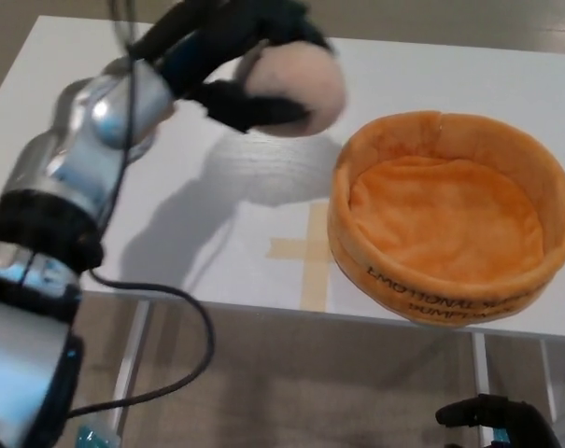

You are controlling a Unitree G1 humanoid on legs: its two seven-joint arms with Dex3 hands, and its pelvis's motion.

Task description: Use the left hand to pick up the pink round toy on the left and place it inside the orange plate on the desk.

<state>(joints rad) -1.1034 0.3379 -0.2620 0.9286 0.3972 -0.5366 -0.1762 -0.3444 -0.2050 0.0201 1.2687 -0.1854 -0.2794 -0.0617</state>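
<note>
My left hand [235, 56] is shut on the pink round toy [301, 89] and holds it in the air above the white desk [217, 224], blurred by motion. The toy hangs just left of the orange plate [450, 219], near its upper left rim and clear of it. The plate is a soft, round, high-walled dish with black lettering on its front wall, and nothing lies in it. My right hand [492, 420] shows only as black fingertips at the bottom right, below the desk edge.
A cross of tan tape [305, 252] marks the desk between the toy's shadow and the plate. The desk's front edge runs across the lower part of the view, with floor [291, 392] beneath. A black cable [170, 308] loops from my left arm.
</note>
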